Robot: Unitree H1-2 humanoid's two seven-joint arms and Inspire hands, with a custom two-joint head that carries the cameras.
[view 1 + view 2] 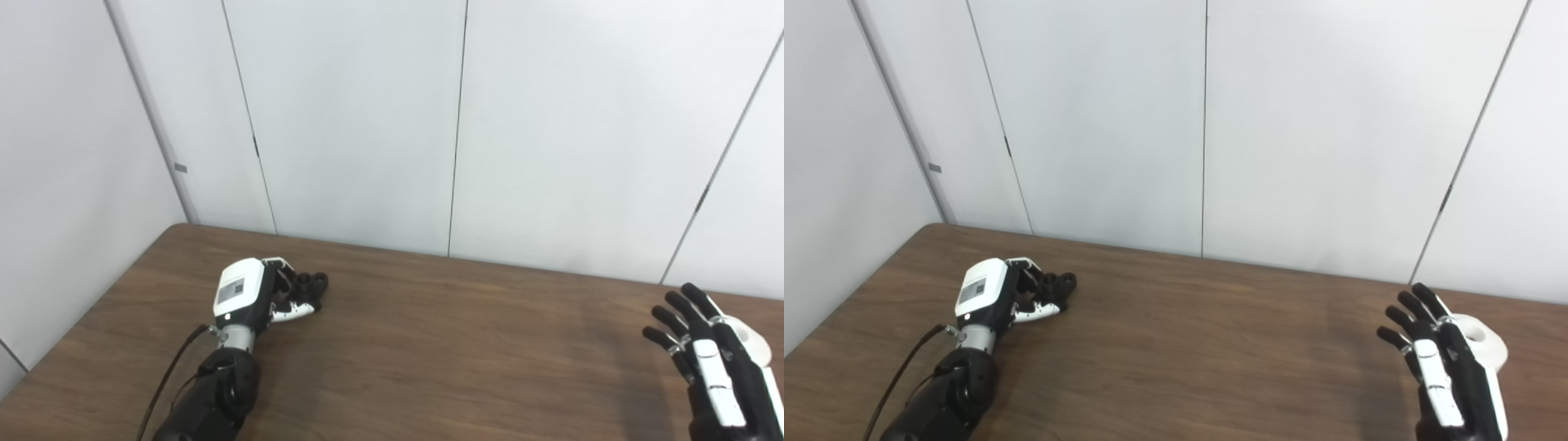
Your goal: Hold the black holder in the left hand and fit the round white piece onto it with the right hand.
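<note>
The black holder (311, 284), a small piece with two short tubes, lies on the brown table (459, 349) at the left. My left hand (254, 294) is moving at the table with its fingers and thumb curled around the holder's near end, so part of the holder is hidden. At the far right, the round white piece (1482, 343) sits on the table. My right hand (1436, 361) stands just left of it, fingers spread and pointing up, holding nothing. The hand hides part of the white piece.
White wall panels (367, 122) rise right behind the table's far edge. The left table edge runs diagonally past my left forearm (208, 392), where a black cable hangs.
</note>
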